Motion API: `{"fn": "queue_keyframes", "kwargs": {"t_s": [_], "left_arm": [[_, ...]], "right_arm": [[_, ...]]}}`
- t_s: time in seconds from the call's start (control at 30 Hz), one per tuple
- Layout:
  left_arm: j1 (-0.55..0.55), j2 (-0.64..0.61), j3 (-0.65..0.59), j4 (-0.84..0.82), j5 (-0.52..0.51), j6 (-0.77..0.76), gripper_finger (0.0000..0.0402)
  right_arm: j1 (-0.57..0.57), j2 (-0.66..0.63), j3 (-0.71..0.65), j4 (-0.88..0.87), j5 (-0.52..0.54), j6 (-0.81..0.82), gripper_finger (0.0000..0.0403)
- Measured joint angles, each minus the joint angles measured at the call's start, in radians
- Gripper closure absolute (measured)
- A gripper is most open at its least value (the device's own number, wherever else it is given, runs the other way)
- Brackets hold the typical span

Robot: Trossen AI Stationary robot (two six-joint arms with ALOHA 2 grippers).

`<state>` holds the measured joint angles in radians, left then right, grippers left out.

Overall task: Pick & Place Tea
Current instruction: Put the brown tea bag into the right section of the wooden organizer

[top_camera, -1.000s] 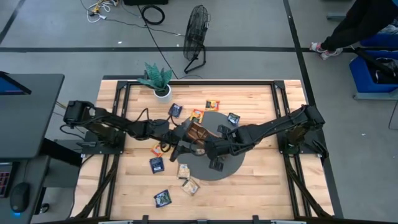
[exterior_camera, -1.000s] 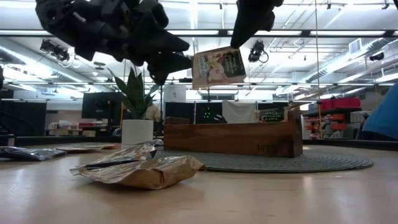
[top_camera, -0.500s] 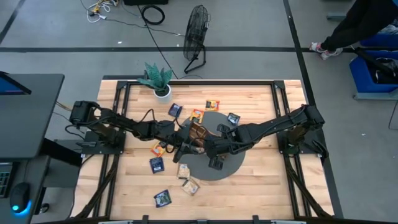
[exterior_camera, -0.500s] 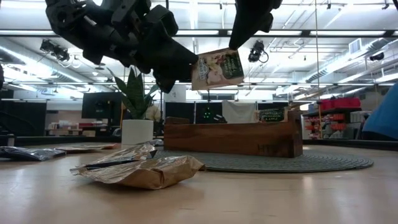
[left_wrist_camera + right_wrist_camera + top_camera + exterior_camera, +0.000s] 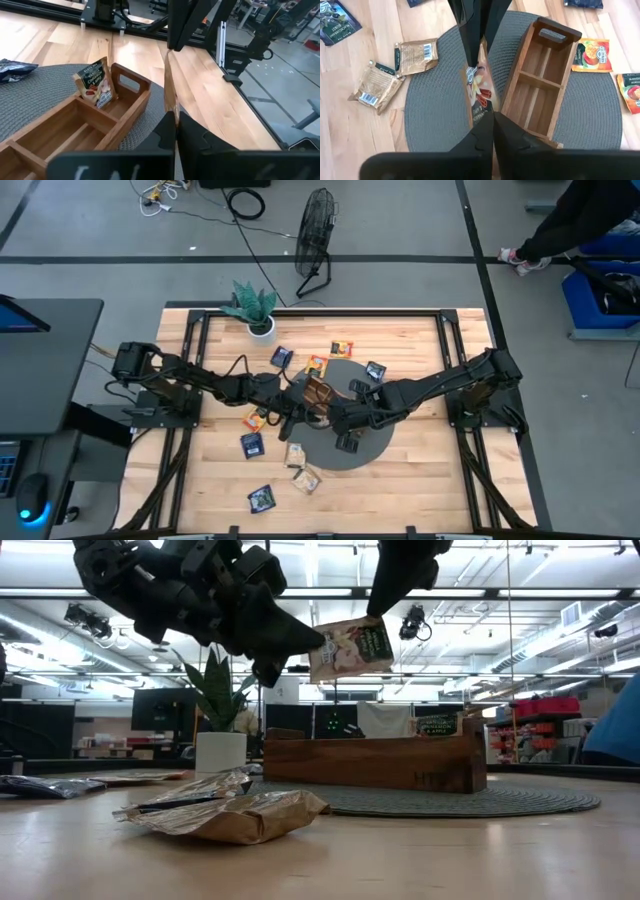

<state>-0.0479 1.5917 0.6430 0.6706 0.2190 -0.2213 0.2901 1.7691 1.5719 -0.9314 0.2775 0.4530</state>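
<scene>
Beige sachet pinched mid-air by both grippers

A second ago the left gripper [image 5: 300, 640] gaped; now its fingers clench the tea sachet [image 5: 351, 647], also grasped by the right gripper [image 5: 375, 610], above the wooden tray [image 5: 318, 395]. Wooden tabletop [image 5: 410, 470], round grey mat [image 5: 435, 115], potted plant [image 5: 255, 308]; floor fan [image 5: 316, 240] behind.

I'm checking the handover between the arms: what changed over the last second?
The left gripper moved in toward the hanging tea sachet and closed on its edge. The right gripper has kept pinching the sachet's top, so both now hold it above the wooden tray. The sachets on the table and the tray stayed put.
</scene>
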Motion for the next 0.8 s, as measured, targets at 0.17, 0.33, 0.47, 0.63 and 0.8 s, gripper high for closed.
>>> {"fn": "queue_keyframes", "kwargs": {"t_s": [0.17, 0.33, 0.47, 0.63, 0.8], "left_arm": [[0.0, 0.0, 0.0, 0.003, -0.017, 0.007, 0.0397], [0.0, -0.001, 0.0, 0.023, -0.046, 0.028, 0.0398], [-0.002, -0.001, 0.0, 0.053, -0.058, 0.051, 0.0398], [-0.004, -0.001, -0.001, 0.133, -0.058, 0.077, 0.0399], [-0.029, -0.002, -0.001, 0.229, -0.065, 0.146, 0.0399]], "right_arm": [[0.02, -0.017, -0.001, -0.008, 0.037, 0.0, 0.0351], [0.106, -0.057, -0.001, -0.012, 0.213, 0.017, 0.0312], [0.192, -0.076, -0.001, -0.015, 0.381, 0.052, 0.0288], [0.292, -0.08, -0.012, -0.032, 0.571, 0.136, 0.0268], [0.375, -0.104, -0.1, -0.051, 0.722, 0.296, 0.0261]]}}
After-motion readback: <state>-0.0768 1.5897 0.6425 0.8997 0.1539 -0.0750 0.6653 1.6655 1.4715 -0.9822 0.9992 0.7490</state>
